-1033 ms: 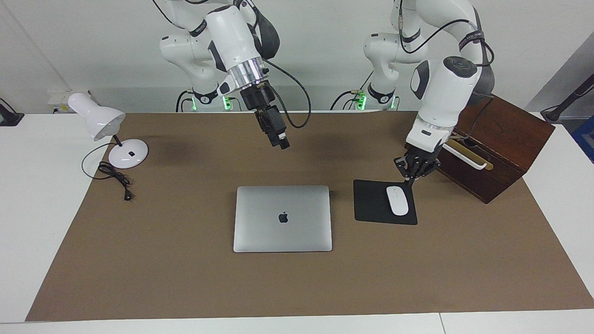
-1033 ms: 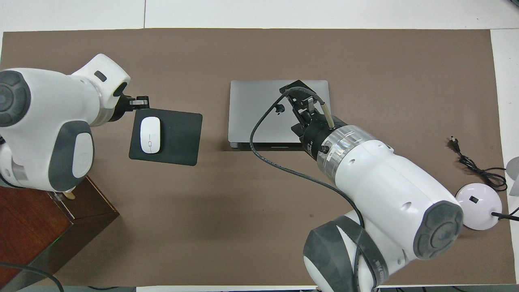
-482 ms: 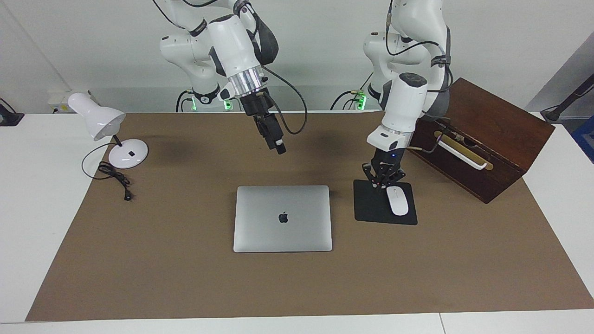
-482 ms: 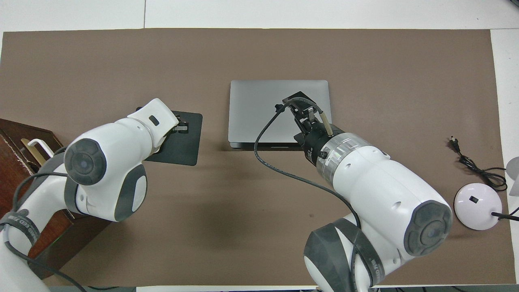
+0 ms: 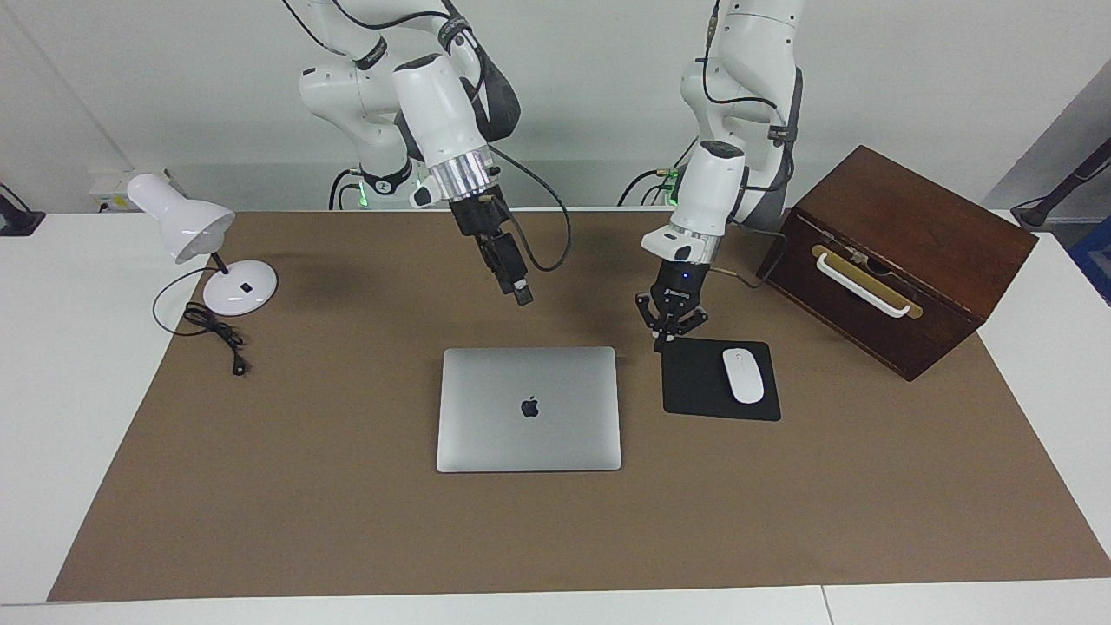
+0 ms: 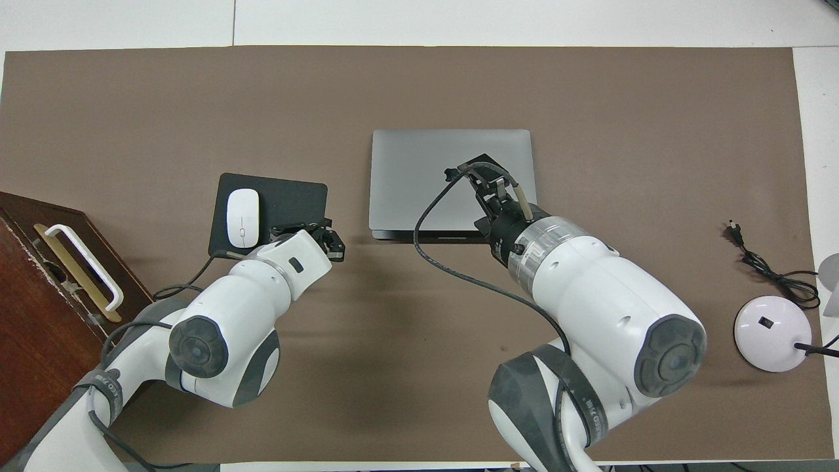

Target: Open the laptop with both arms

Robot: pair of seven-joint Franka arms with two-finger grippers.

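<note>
Laptop (image 5: 529, 409), a thin silver-grey rectangular unit with a dark logo on its lid, is seen lying closed and flat on the brown table mat (image 5: 347, 521). A black rectangular mouse pad (image 5: 699, 395) carrying a white mouse (image 5: 743, 375) is placed beside the laptop toward the left arm's end, and a dark wooden box (image 5: 911, 260) is located farther toward that end. A white desk lamp (image 5: 204, 239) is located toward the right arm's end. The left gripper (image 5: 670, 334) is held low over the mat at the pad corner nearest the laptop and robots, fingers pressed together. The right gripper (image 5: 521, 295) is raised above the laptop edge nearest the robots, fingers spread, holding nothing.
</note>
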